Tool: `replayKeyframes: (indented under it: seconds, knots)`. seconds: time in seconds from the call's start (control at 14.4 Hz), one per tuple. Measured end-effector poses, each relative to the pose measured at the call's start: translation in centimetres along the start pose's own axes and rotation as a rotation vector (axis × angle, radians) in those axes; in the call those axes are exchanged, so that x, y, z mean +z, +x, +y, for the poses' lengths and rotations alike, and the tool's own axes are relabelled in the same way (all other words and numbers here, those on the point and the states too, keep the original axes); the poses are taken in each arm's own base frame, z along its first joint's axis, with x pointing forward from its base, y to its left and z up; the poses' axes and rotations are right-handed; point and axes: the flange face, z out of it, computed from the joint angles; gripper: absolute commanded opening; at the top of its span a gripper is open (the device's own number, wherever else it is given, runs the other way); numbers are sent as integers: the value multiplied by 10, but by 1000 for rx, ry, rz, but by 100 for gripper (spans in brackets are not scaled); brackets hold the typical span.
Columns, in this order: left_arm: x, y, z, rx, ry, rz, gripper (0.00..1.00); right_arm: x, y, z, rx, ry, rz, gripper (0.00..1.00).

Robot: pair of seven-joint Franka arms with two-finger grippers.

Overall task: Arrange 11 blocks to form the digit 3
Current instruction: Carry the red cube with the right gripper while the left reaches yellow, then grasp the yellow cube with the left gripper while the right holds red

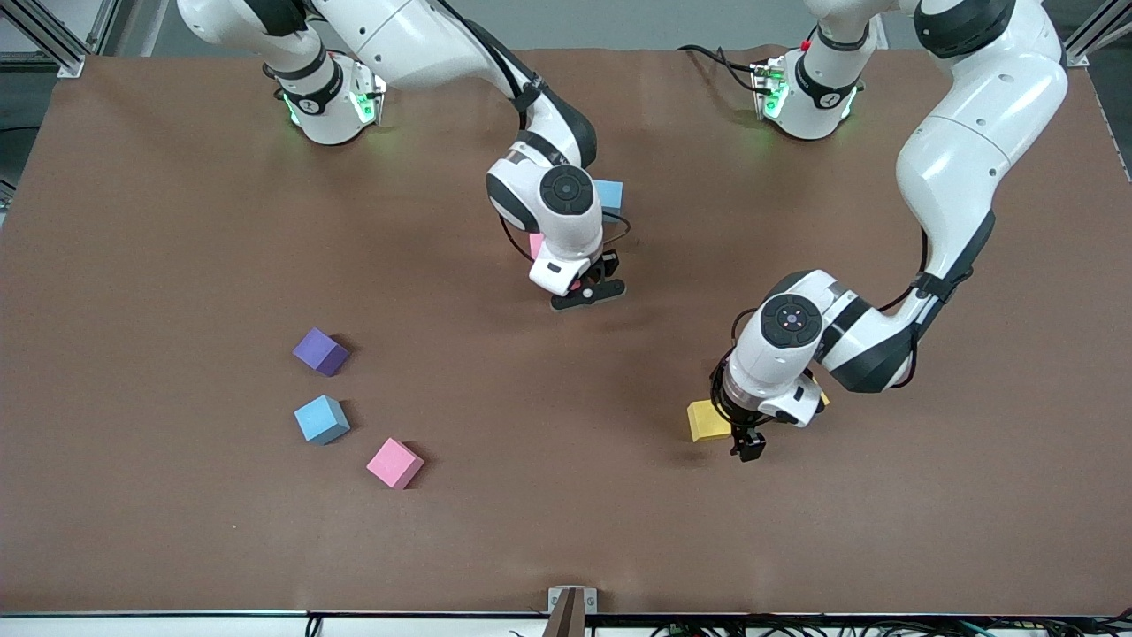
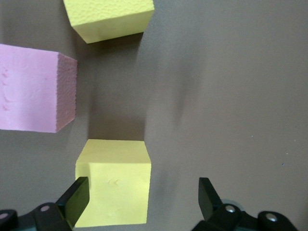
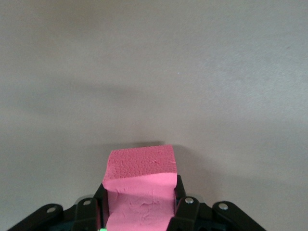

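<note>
My right gripper (image 1: pixel 588 287) is low over the middle of the table, shut on a deep pink block (image 3: pixel 139 185). The right arm partly hides a light blue block (image 1: pixel 608 193) and a pink block (image 1: pixel 535 245). The digit 3 is hidden as a figure. My left gripper (image 1: pixel 747 442) hangs open toward the left arm's end of the table. Between its fingers lies a yellow block (image 2: pixel 113 185), close to one finger (image 2: pixel 77 197) and apart from the other. In the left wrist view a second yellow block (image 2: pixel 109 18) and a pale pink block (image 2: pixel 36 89) lie beside it.
Toward the right arm's end of the table three loose blocks lie apart: a purple one (image 1: pixel 320 351), a light blue one (image 1: pixel 321 418) and a pink one (image 1: pixel 394 463) nearest the front camera. A small bracket (image 1: pixel 572 606) stands at the table's front edge.
</note>
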Motion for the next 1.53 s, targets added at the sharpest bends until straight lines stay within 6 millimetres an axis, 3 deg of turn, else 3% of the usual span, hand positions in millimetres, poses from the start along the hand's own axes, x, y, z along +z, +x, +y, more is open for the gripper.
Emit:
replayKeyframes:
  seconds: [0.35,0.9,1.32,1.53]
  knots:
    - [9,-4,-3,24,18,-11,100,5,-3,-2,-6,-9,-9,0]
    - [16,-7,-5,24,37,-39,100,12,8,20,-39,-28,-18,0]
    - [-1,0,15,-30,31,-70,100,16,3,25,-49,-60,-67,0]
    - [0,-2,12,-25,39,-71,100,16,3,25,-49,-61,-68,0]
